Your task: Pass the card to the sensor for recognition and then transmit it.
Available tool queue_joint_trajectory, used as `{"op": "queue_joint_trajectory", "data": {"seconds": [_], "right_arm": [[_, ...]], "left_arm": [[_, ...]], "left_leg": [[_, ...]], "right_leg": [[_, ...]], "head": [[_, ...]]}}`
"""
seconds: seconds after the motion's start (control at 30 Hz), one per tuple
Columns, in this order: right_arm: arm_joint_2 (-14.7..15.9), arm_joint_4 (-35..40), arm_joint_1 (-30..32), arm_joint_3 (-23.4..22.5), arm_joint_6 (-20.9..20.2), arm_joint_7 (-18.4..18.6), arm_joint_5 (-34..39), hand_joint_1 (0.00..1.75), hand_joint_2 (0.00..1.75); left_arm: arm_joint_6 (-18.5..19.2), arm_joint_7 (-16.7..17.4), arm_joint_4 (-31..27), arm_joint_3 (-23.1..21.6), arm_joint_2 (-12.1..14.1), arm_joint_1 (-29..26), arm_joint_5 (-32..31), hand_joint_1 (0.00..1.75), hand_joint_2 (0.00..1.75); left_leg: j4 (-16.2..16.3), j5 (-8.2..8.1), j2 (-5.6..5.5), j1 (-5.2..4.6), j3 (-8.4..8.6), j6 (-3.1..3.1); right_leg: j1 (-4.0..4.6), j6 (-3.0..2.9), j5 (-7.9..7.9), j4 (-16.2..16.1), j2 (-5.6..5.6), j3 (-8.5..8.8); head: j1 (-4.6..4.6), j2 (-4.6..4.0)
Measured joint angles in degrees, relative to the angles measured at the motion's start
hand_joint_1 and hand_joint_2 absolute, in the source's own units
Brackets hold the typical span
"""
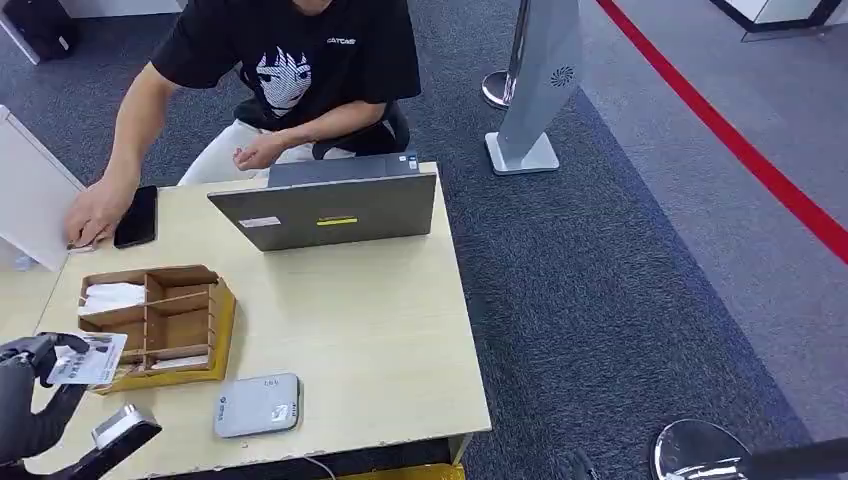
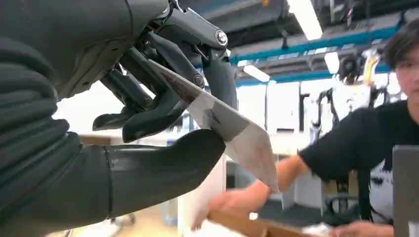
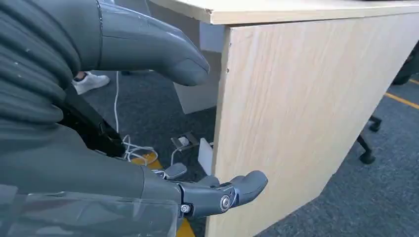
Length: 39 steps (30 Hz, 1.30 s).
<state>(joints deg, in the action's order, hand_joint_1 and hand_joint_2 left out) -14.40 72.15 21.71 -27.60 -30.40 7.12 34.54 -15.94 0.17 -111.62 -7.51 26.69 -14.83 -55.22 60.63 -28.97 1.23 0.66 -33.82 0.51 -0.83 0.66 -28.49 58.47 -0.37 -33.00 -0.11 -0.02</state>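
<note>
1. Left hand (image 1: pixel 35 365), lower left of the head view: holds the card (image 1: pixel 90 358) pinched between thumb and fingers (image 2: pixel 163 106). The card is held above the desk (image 1: pixel 370 330), its far edge overlapping the front-left corner of the wooden tray (image 1: pixel 160 320).
2. Right hand (image 3: pixel 148 123): empty, fingers apart, hanging below desk level beside the desk's side panel (image 3: pixel 316 113).
3. Probable sensor: grey reader pad (image 1: pixel 257 404) at the lower middle of the head view, near the front desk edge, apart from the card. Judgement only; no label confirms its function.
4. Risk, slip: in the left wrist view most of the card sticks out past the pinch, so the grip covers one end only. A quick swing could twist or drop it.
5. Risk, snag: the tray wall lies between card and reader pad. A low pass could clip the wall and pull the card loose.
6. Risk, misread: if the card arrives tilted or too far above the pad, recognition may fail.
7. Risk, handover: a person (image 1: pixel 300 60) sits at the upper left behind a laptop (image 1: pixel 330 205), one hand (image 1: pixel 95 212) on the desk beside a phone (image 1: pixel 136 216). The hand-off could fall short if the reach is misjudged.
8. Writing: the shirt print has white text, approx. "CATCAST", not certain. The laptop lid carries a white label and a yellow sticker, both unreadable. Card print and pad marking too small to read.
</note>
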Motion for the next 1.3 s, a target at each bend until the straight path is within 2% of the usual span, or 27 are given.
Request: {"op": "queue_joint_trajectory", "data": {"seconds": [0.13,0.27,0.43,0.6,0.83,1.03,1.3], "right_arm": [[-2.16,0.11,-1.31,-4.52,-2.45,1.97,-2.21,0.00,1.75],[-2.74,0.07,-2.42,-7.06,-3.81,2.71,-4.29,0.00,1.75],[-2.76,-0.13,-3.33,-8.33,-4.42,3.06,-5.38,0.00,1.75],[-2.76,-0.66,-3.94,-8.33,-4.33,2.23,-5.75,0.00,1.75],[-2.69,-1.82,-4.31,-6.45,-2.74,-0.15,-5.10,0.00,1.75],[-2.52,-2.56,-4.26,-4.18,-1.27,-1.16,-3.63,0.00,1.75],[0.28,-3.41,-3.44,2.55,3.03,-4.13,2.27,0.00,1.75]], "left_arm": [[0.63,0.79,1.28,-2.84,-2.05,-1.90,4.74,1.75,1.75],[2.06,2.06,3.84,-4.96,-3.19,-2.15,7.41,1.75,1.75],[2.08,2.04,7.89,-7.52,-4.72,-1.53,9.10,1.75,1.75],[3.04,1.58,10.45,-11.02,-6.41,1.75,7.81,1.75,1.75],[5.60,1.86,12.92,-14.89,-8.59,5.24,9.28,1.75,1.75],[7.15,2.04,14.71,-16.49,-9.31,6.38,10.04,1.75,1.75],[9.82,4.55,19.19,-18.34,-9.05,6.67,11.20,1.75,1.75]], "left_leg": [[0.00,0.00,-0.02,0.01,0.00,0.00],[0.00,0.01,-0.04,0.00,0.00,0.01],[0.00,0.01,-0.04,0.00,0.01,0.01],[0.00,0.01,-0.10,0.00,0.01,0.01],[0.00,0.02,-0.09,0.00,0.02,0.01],[0.00,0.01,-0.09,0.01,0.02,0.01],[0.00,0.01,-0.08,0.00,0.01,0.01]], "right_leg": [[0.01,0.00,0.00,0.00,-0.02,0.01],[0.00,0.00,0.00,0.00,-0.04,0.03],[0.00,0.00,0.00,-0.02,-0.04,0.02],[0.00,0.00,0.01,-0.01,-0.10,0.04],[0.01,-0.01,0.02,0.00,-0.09,0.05],[0.01,-0.01,0.01,0.00,-0.09,0.03],[0.01,-0.01,0.01,0.01,-0.09,0.03]], "head": [[0.02,0.00],[0.00,0.00],[0.02,0.00],[0.02,0.00],[0.02,0.00],[0.02,0.00],[0.02,0.00]]}}
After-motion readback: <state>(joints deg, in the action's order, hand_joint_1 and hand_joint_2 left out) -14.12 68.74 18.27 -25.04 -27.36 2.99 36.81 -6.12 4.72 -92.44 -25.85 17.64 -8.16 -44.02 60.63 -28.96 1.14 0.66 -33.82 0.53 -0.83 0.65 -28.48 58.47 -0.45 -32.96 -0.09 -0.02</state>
